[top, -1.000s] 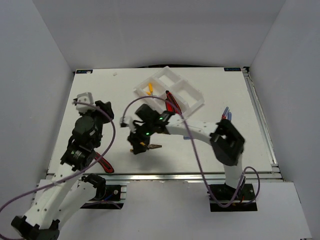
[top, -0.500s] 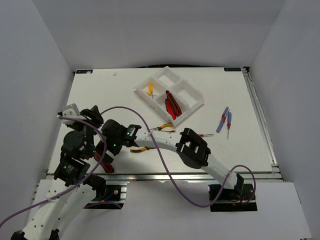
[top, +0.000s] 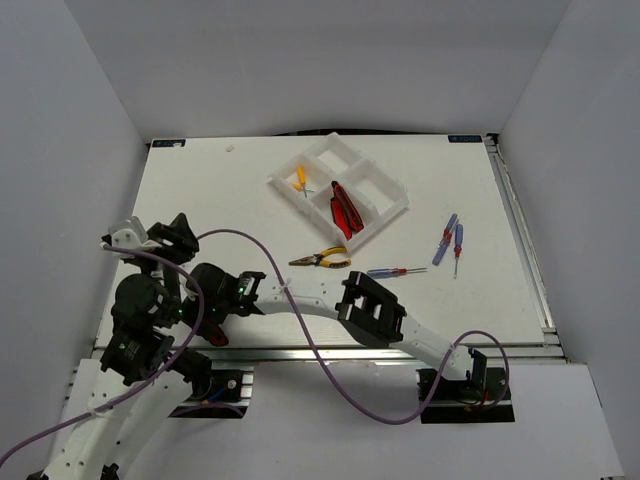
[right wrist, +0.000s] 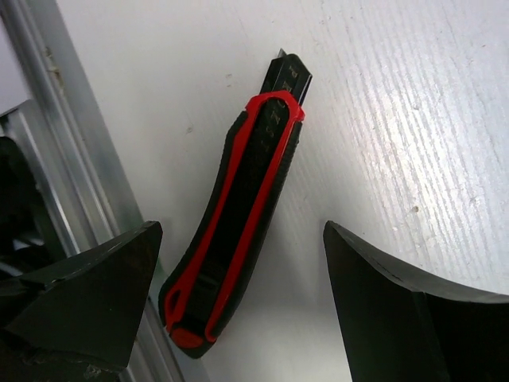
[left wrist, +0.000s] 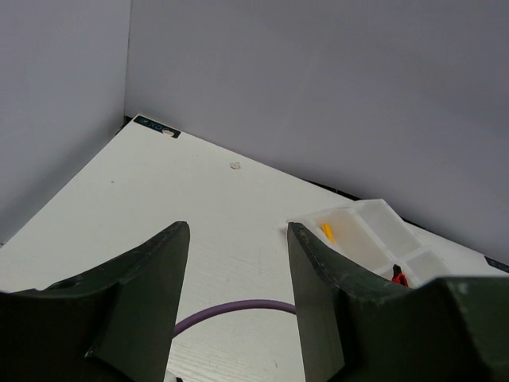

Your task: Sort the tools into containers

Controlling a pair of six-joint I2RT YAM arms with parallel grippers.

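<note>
The white four-compartment tray [top: 385, 190] lies at the back centre. It holds a tiny yellow-handled tool [top: 300, 178] and a red-and-black utility knife [top: 345, 208]. One yellow-handled pliers [top: 320, 260] and a screwdriver [top: 397, 271] lie mid-table, and two more screwdrivers [top: 450, 241] lie to the right. My right gripper [top: 203, 312] reaches to the near-left edge, open, its fingers either side of a second utility knife [right wrist: 238, 215] flat on the table, not touching it [right wrist: 242, 232]. My left gripper [top: 183, 232] is open and empty [left wrist: 238, 231], raised and facing the tray [left wrist: 358, 223].
A metal rail [right wrist: 56, 159] runs along the table's near edge right beside the knife. A purple cable [left wrist: 231, 310] hangs under the left gripper. White walls close in the table on three sides.
My right arm has swung from mid-table to the near-left edge and now sits over the knife there. The pliers lie uncovered mid-table. My left arm has pulled back to the left.
</note>
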